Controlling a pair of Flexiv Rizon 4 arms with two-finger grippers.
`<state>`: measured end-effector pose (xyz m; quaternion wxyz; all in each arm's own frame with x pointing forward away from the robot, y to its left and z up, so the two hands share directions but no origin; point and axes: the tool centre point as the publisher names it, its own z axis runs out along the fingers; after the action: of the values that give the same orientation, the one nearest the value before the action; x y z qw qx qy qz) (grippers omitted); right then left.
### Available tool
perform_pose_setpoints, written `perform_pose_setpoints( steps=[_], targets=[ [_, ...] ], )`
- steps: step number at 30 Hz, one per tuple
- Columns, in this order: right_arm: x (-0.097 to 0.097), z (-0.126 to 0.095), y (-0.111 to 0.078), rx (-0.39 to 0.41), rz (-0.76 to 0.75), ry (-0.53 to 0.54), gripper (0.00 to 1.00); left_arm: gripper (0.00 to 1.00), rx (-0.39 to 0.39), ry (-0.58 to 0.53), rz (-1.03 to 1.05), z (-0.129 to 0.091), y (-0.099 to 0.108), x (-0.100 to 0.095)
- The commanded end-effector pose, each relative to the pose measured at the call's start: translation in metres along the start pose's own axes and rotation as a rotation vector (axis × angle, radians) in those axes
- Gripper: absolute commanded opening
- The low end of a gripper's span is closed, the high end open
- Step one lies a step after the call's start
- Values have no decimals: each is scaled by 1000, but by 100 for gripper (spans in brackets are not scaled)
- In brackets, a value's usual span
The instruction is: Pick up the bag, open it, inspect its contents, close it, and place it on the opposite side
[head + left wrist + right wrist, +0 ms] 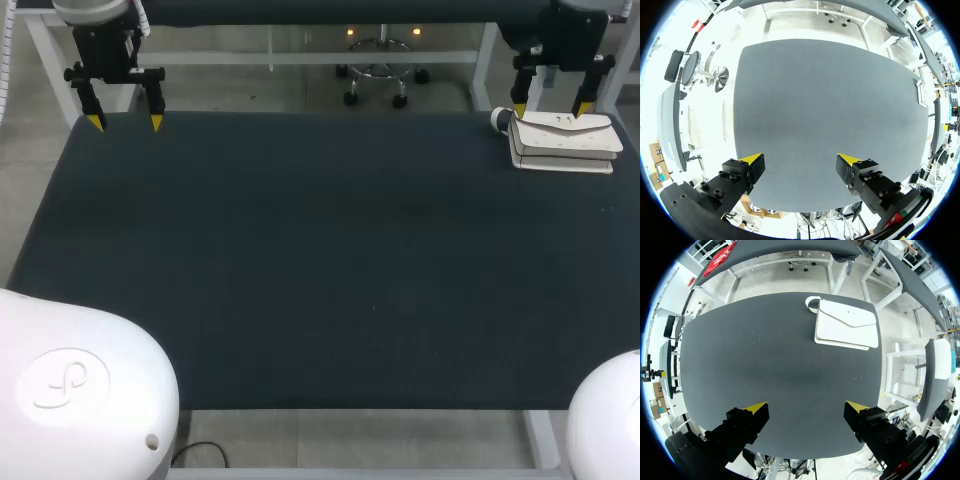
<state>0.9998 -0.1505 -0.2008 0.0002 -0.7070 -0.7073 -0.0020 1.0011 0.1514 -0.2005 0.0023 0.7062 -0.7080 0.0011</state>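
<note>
A white flap bag (562,140) lies flat at the table's far right corner, a rolled white strap end at its left. In the right wrist view the bag (847,327) lies well ahead of my right gripper (806,407) and to its right. That right gripper (550,108) hangs open above bare cloth, touching nothing. My left gripper (126,122) hangs open over the left part of the table with nothing between its fingers. In the left wrist view the left gripper (800,160) is open over bare cloth, and the bag (920,92) is a thin white sliver at the far right edge.
The table (320,260) is covered in dark cloth, with only the bag on it. My arms' white bases (80,390) rise at the near left and near right corners.
</note>
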Motion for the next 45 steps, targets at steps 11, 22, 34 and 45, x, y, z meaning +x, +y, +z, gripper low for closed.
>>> perform_pose_setpoints(
  steps=[11,22,34,45],
  targets=[
    [0,0,0,2,0,-2,100,100,0,-2,-1,0,0,1],
    [-12,7,5,24,10,28,100,100,143,45,266,-2,8,16],
    [-70,24,20,50,90,101,100,100,314,152,696,18,19,38],
    [-107,45,34,45,159,167,100,100,482,209,1080,32,29,67]
  ],
)
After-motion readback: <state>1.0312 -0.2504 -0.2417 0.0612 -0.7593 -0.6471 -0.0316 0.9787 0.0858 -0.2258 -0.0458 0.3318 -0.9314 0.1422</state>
